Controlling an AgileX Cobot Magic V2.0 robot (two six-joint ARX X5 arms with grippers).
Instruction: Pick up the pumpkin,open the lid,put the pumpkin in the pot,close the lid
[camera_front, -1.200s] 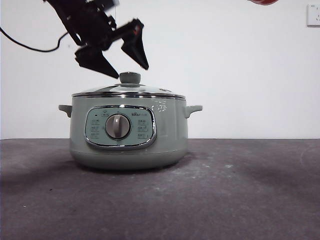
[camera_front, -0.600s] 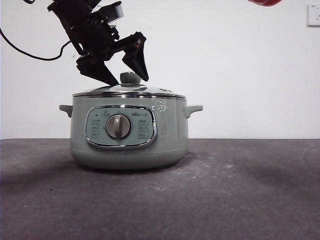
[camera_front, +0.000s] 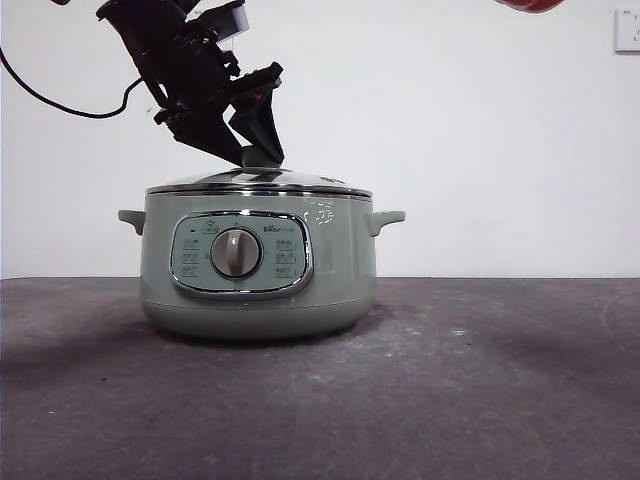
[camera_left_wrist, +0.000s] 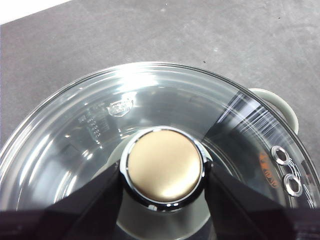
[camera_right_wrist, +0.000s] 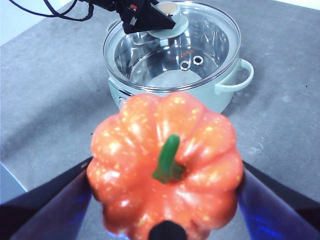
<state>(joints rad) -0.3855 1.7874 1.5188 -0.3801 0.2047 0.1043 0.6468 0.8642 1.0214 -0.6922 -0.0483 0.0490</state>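
The sage-green pot (camera_front: 258, 270) stands on the table with the glass lid (camera_front: 300, 184) seated on it. My left gripper (camera_front: 255, 155) comes down from the upper left, and its jaws are shut on the lid's knob (camera_left_wrist: 164, 165), one pressed against each side. Through the lid (camera_left_wrist: 75, 135) the pot's inside shows. My right gripper (camera_right_wrist: 165, 190) is shut on the orange speckled pumpkin (camera_right_wrist: 200, 150), held high above the table off to one side of the pot (camera_right_wrist: 215, 100). Only the pumpkin's underside (camera_front: 528, 4) peeks in at the front view's top edge.
The dark grey table (camera_front: 450, 380) stretches out around the pot. A black cable (camera_front: 60, 100) trails from the left arm. A wall socket (camera_front: 627, 30) sits at the top right. The pot's side handle (camera_front: 388, 217) sticks out to the right.
The left gripper has come down onto the lid's knob, and its jaws have gone from wide open to shut on it. The pumpkin stays high at the top edge.
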